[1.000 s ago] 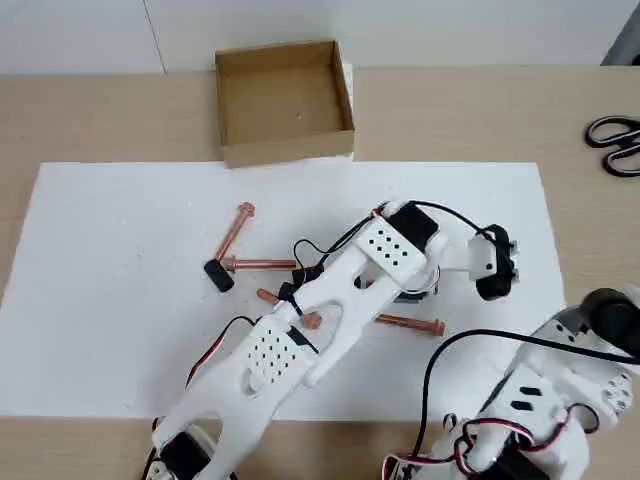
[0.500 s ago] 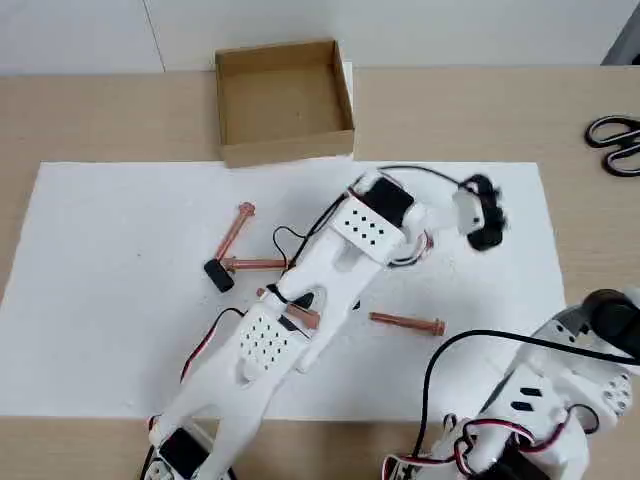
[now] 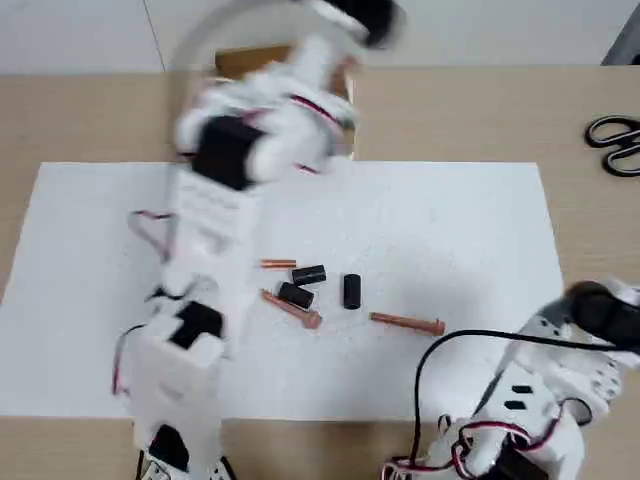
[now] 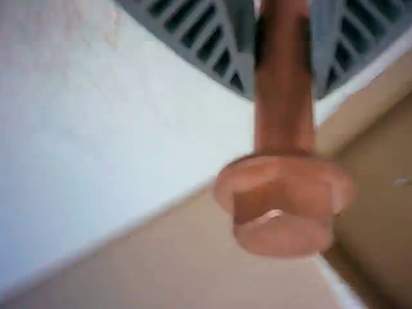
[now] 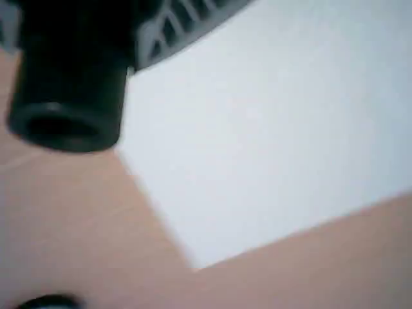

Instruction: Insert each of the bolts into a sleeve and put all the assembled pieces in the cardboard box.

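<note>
Swung up off the sheet (image 3: pixel 470 220) to 12 o'clock over the cardboard box (image 3: pixel 232 62): left hand (image 3: pixel 365 18), clamped on a bolt (image 4: pixel 283 161) hung head-down, probably for fitting into a sleeve. At 4 o'clock, right hand (image 5: pixel 77 26) closed round a black sleeve (image 5: pixel 67 96), ready for mating.

I'm counting four bolts: a first bolt (image 3: pixel 279 264), a second bolt (image 3: pixel 291 308) and a third bolt (image 3: pixel 407 321) are lying on the one sheet (image 3: pixel 480 220), and a fourth bolt (image 4: pixel 283 193) is showing in the left wrist view. I'm counting four sleeves: a first sleeve (image 3: pixel 308 274), a second sleeve (image 3: pixel 295 295) and a third sleeve (image 3: pixel 351 291) on the sheet, and a fourth sleeve (image 5: pixel 67 96) in the right wrist view. I'm also seeing one box (image 3: pixel 232 62), one pair of scissors (image 3: pixel 612 131) and two arms, the left arm (image 3: pixel 205 215) and the right arm (image 3: pixel 545 395).
</note>
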